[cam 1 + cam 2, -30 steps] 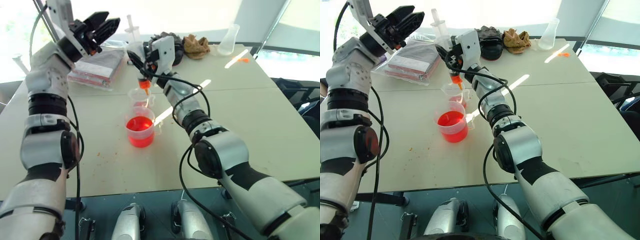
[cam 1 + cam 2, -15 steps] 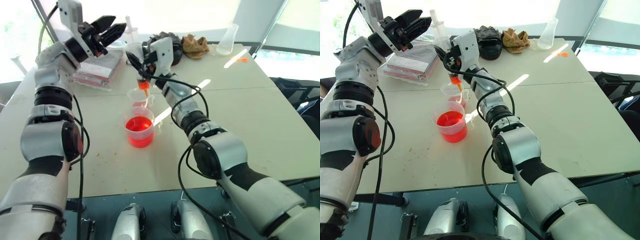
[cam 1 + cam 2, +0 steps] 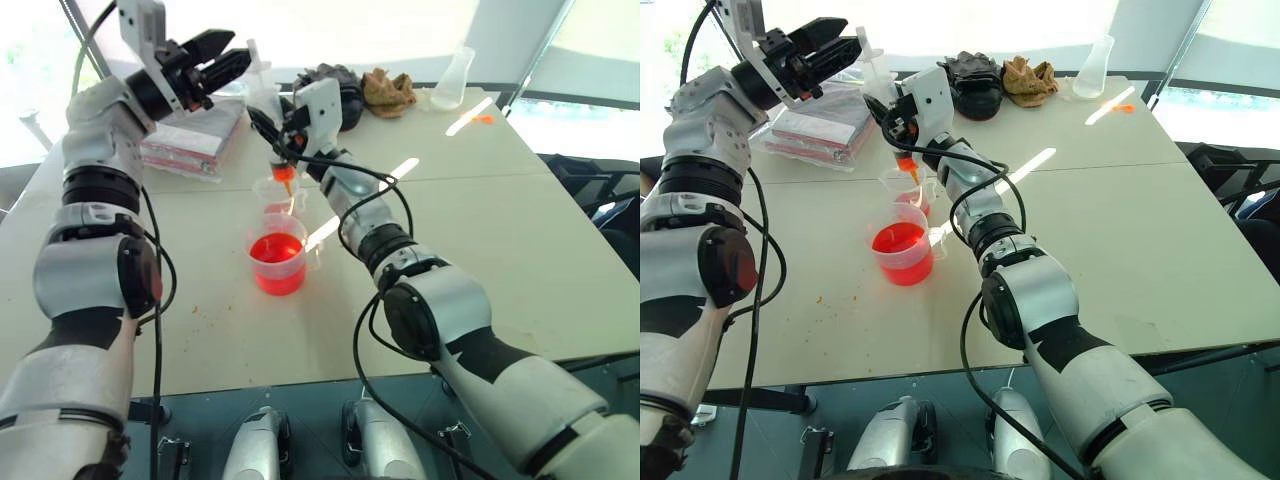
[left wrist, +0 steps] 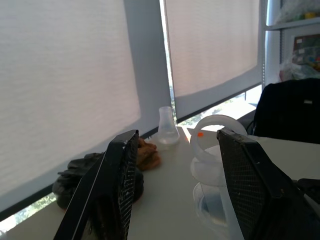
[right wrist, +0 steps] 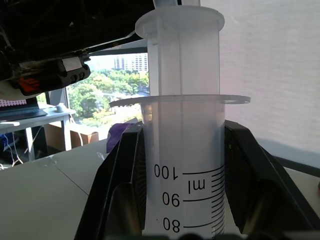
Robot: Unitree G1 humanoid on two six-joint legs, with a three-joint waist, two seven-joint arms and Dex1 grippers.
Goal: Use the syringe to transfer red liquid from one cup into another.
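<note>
My right gripper [image 3: 272, 125] is shut on the barrel of the syringe [image 3: 266, 100], holding it upright. Its orange tip [image 3: 286, 176] hangs just over the smaller clear cup [image 3: 277, 195], which shows a little red low down. In front of it stands the wider cup [image 3: 279, 265], partly filled with red liquid [image 3: 277, 248]. My left gripper [image 3: 235, 55] is open at the height of the white plunger top [image 4: 214, 132], which stands between its fingers, close to one finger [image 4: 245, 175]. In the right wrist view the barrel [image 5: 182, 165] fills the gap between the fingers.
A clear conical flask [image 3: 455, 80] stands at the table's far edge, with a black cloth [image 3: 340, 78] and a brown cloth [image 3: 390, 92] beside it. A plastic bag of pink packets [image 3: 195, 135] lies far left. A small orange piece [image 3: 485, 120] lies far right.
My left gripper has swung right, bringing its open fingers closer to the plunger top. The right gripper and the syringe have stayed over the small cup.
</note>
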